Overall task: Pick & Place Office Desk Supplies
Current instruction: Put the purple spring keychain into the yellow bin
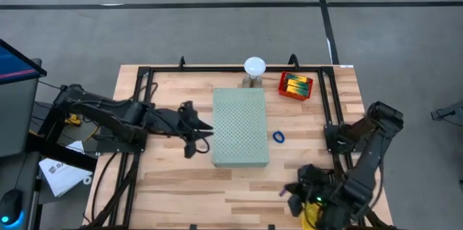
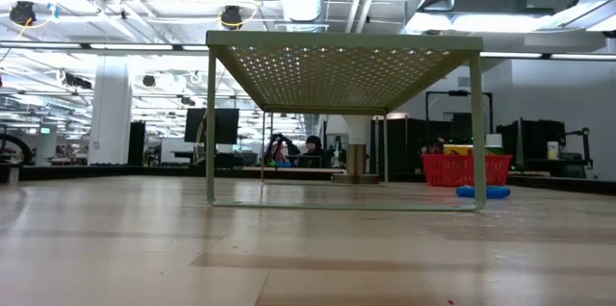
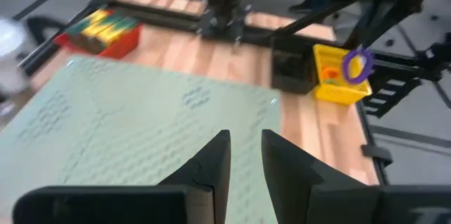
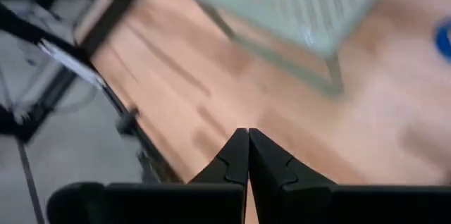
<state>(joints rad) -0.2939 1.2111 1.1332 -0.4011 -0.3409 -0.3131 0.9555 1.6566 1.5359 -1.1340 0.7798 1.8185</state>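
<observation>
My left gripper [image 1: 205,133] hovers open at the left edge of the pale-green perforated board [image 1: 240,127], nothing between its fingers [image 3: 211,164]. My right gripper [image 1: 289,195] is shut near the table's front right, by a yellow bin [image 3: 331,83]. A purple band loop [image 3: 357,64] stands upright at its tips, also seen as a purple speck [image 1: 282,192]. A blue band loop [image 1: 278,137] lies flat on the table right of the board. A red bin [image 1: 295,85] at the far right holds yellow-green boxes [image 3: 99,27]. My right gripper seems to have the purple band loop [image 3: 357,64] at its fingertips. The loop stands upright, clear of the table, in front of the yellow bin. The right wrist view shows only shut fingers [image 4: 236,157]; the place of contact is hidden, so which part is pinched cannot be told.
The board stands on thin legs [image 2: 210,133] mid-table. A white dome on a stand [image 1: 254,66] sits behind it. A black bin [image 3: 289,69] adjoins the yellow bin, which holds something orange [image 3: 330,76]. A black frame [image 1: 145,92] rims the table.
</observation>
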